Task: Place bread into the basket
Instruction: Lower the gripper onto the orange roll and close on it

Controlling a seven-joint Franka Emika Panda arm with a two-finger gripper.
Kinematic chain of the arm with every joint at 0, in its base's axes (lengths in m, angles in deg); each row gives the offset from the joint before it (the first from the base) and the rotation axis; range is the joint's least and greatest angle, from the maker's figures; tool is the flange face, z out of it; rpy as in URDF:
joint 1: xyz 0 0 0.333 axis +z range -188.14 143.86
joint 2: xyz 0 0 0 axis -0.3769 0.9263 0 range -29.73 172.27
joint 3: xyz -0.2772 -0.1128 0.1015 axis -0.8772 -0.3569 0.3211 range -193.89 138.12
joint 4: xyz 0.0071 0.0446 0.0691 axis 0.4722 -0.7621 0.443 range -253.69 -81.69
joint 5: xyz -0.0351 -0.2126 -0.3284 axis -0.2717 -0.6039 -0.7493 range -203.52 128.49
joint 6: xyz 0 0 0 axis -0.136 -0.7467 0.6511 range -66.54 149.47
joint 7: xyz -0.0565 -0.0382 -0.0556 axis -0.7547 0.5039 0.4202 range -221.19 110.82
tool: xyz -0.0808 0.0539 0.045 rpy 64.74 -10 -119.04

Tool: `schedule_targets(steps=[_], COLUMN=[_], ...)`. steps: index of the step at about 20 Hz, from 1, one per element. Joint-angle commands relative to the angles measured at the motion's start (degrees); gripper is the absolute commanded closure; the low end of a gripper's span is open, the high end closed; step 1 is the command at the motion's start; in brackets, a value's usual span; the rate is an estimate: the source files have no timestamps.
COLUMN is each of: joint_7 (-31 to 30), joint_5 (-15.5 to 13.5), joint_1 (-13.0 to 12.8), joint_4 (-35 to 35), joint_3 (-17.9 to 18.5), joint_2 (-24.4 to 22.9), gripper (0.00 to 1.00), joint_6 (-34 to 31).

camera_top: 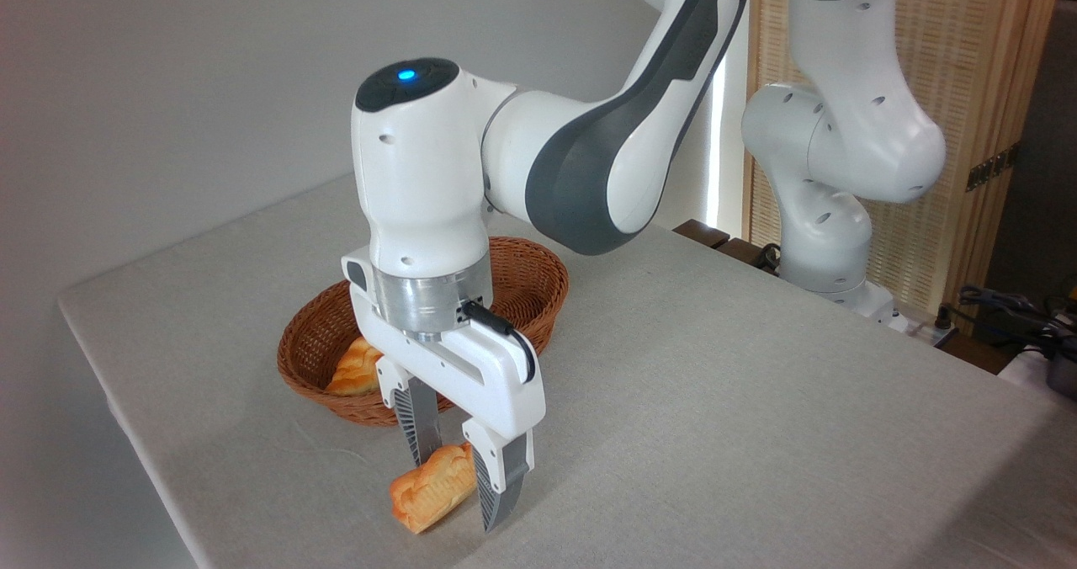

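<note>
The bread (pixel 423 491), a small orange-golden bun with a lumpy folded top, is at the near edge of the table, tilted with its right end higher. My gripper (pixel 458 495) points down over it, and its two dark fingers are spread around the bun, open. The left fingertip is partly hidden behind the bun. The basket (pixel 538 300), an oval of brown wicker, stands just behind the gripper, and my wrist covers much of its inside.
Another golden piece of bread (pixel 355 369) lies inside the basket at its left end. The grey cloth-covered table (pixel 715 401) stretches to the right. My arm's base (pixel 829 241) and some cables (pixel 1001 308) are at the far right.
</note>
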Motion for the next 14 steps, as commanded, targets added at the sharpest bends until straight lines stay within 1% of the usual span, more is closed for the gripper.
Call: schedule_targets(steps=[1,3,4,5,6,14], joint_7=[0.6,1.8,1.8,1.8,1.8,1.8], joint_5=[-0.1,-0.1,-0.1,-0.1,-0.1,-0.1], joint_1=[0.6,0.7,0.7,0.7,0.8,0.8], joint_4=[0.2,0.2,0.2,0.2,0.2,0.3], joint_3=[-0.2,-0.2,-0.2,-0.2,-0.2,-0.1], joint_2=[1.3,1.3,1.3,1.3,1.3,1.2], gripper=[0.21,0.55,0.65,0.71,0.75,0.76], joint_6=[1.4,1.4,1.4,1.3,1.2,1.0])
